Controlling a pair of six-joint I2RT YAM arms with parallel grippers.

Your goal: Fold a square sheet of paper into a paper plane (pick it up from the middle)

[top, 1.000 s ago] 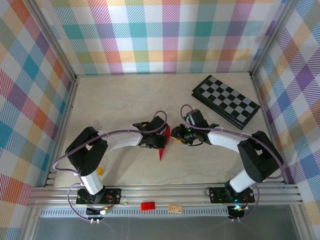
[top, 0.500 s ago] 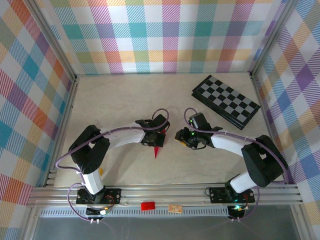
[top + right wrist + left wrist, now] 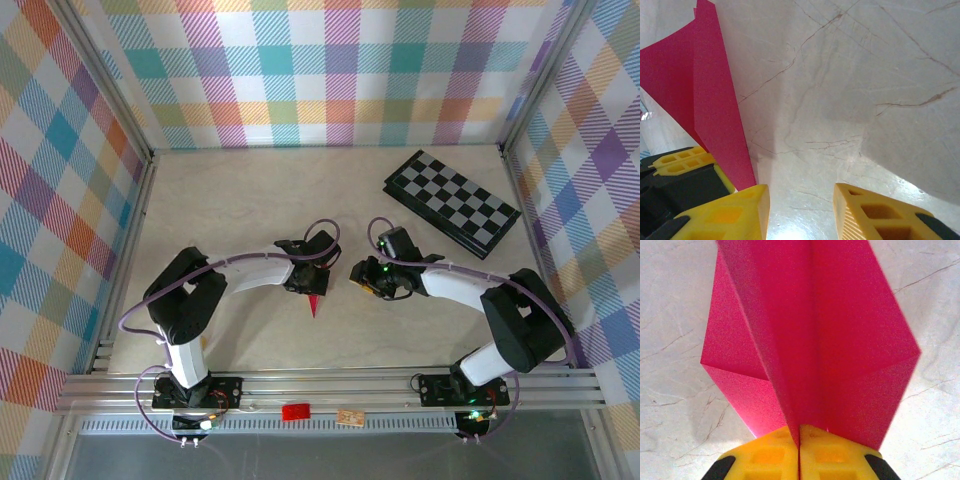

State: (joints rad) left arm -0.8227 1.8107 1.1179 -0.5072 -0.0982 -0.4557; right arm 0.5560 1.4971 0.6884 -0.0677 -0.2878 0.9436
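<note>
Near the middle of the pale marbled table (image 3: 240,200), the left gripper (image 3: 800,445) is pinching the paper plane (image 3: 815,340) at its crease between closed fingers, while the right gripper (image 3: 800,210) is hovering just beside it, partly open and empty.

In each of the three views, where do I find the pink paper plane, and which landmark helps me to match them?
Top external: the paper plane is near the picture's middle, tip pointing down.
Left wrist: across the middle, from bottom to top.
Right wrist: along the left edge.
Shared landmark: the left gripper, shut on the plane.
</note>
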